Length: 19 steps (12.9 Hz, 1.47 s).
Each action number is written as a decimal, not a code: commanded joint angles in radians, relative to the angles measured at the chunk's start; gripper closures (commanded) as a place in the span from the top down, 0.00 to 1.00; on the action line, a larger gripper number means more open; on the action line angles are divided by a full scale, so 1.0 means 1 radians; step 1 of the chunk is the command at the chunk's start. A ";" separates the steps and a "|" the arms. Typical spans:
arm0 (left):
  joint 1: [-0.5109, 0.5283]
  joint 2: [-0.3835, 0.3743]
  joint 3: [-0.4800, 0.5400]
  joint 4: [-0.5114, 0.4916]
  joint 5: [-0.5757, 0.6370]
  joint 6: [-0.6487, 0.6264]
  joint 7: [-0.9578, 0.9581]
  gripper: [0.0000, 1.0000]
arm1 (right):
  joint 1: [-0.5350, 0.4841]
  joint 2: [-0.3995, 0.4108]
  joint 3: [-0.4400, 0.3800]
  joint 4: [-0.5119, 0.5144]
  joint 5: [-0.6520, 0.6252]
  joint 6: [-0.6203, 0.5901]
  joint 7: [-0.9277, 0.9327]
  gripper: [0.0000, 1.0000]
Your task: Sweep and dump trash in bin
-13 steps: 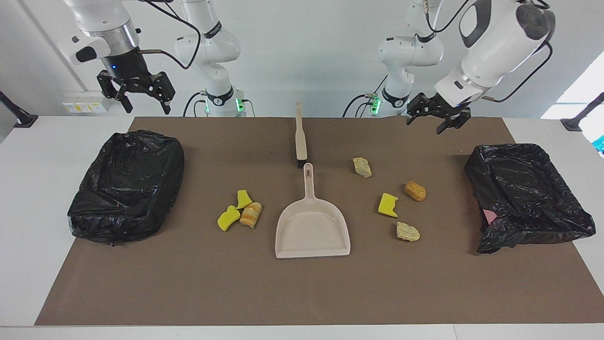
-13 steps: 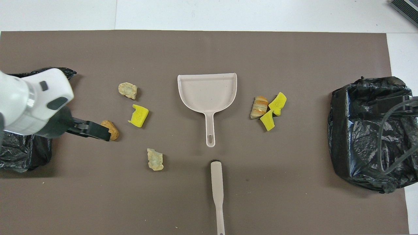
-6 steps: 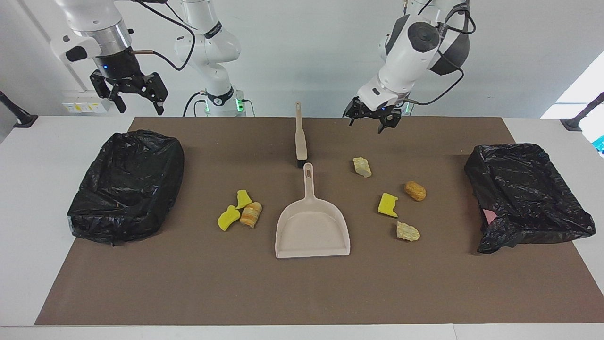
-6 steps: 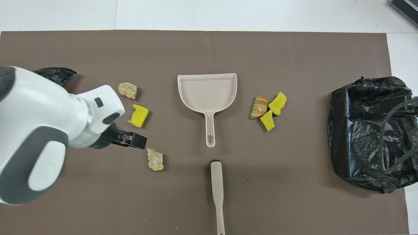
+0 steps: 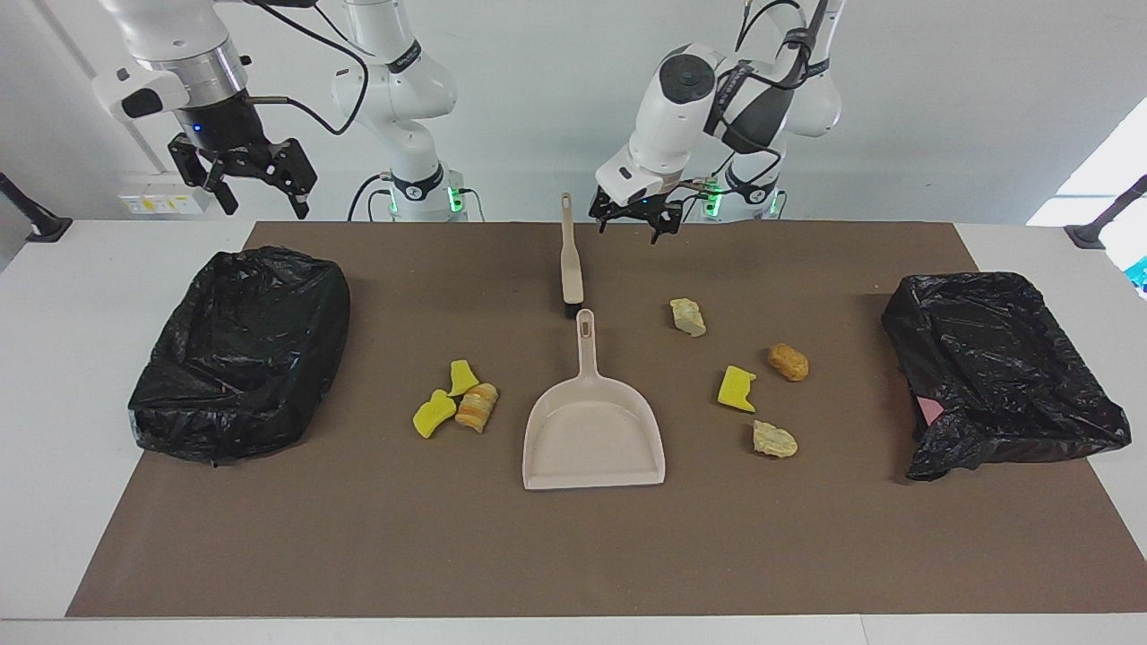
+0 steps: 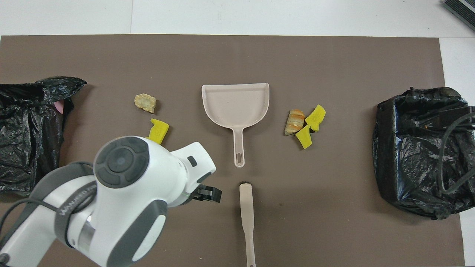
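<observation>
Brown mat (image 5: 573,555) below — left gripper (image 5: 634,220) hangs spread by the brush (image 5: 570,260), right gripper (image 5: 242,179) splayed above a bin (image 5: 242,354) — seven scraps (image 5: 470,405).

**A robotics lab set up for a cleaning trial**

Two white robot arms (image 5: 690,98) stand bolted at the edge of a plain white table (image 5: 54,358), cables looping from their joints and green lights glowing at their bases. Bare white walls surround them. A brown mat (image 5: 573,555) covers the tabletop, and a socket strip (image 5: 161,204) sits by the wall.
</observation>
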<state>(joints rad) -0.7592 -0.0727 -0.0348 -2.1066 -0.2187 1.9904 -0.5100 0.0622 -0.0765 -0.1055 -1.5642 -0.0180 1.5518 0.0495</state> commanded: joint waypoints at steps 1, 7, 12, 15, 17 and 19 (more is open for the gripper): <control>-0.115 0.033 0.021 -0.061 -0.002 0.126 -0.129 1.00 | -0.012 -0.014 0.004 -0.019 0.010 -0.006 -0.019 1.00; -0.261 0.044 0.023 -0.160 0.009 0.234 -0.243 1.00 | -0.013 -0.012 0.004 -0.019 0.010 -0.001 -0.020 1.00; -0.345 0.128 0.023 -0.165 0.044 0.261 -0.280 1.00 | -0.012 -0.015 0.006 -0.020 0.018 -0.009 -0.020 1.00; -0.350 0.129 0.023 -0.164 0.065 0.251 -0.304 0.96 | -0.012 -0.016 0.006 -0.019 0.017 -0.022 -0.019 1.00; -0.348 0.129 0.024 -0.159 0.070 0.249 -0.303 0.81 | -0.007 -0.019 0.007 -0.020 0.016 -0.032 -0.033 1.00; -0.341 0.125 0.026 -0.154 0.070 0.233 -0.301 0.80 | -0.005 -0.025 0.009 -0.031 0.020 -0.032 -0.033 1.00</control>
<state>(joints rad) -1.0889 0.0663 -0.0261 -2.2587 -0.1702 2.2331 -0.7924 0.0634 -0.0780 -0.1013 -1.5696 -0.0172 1.5310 0.0455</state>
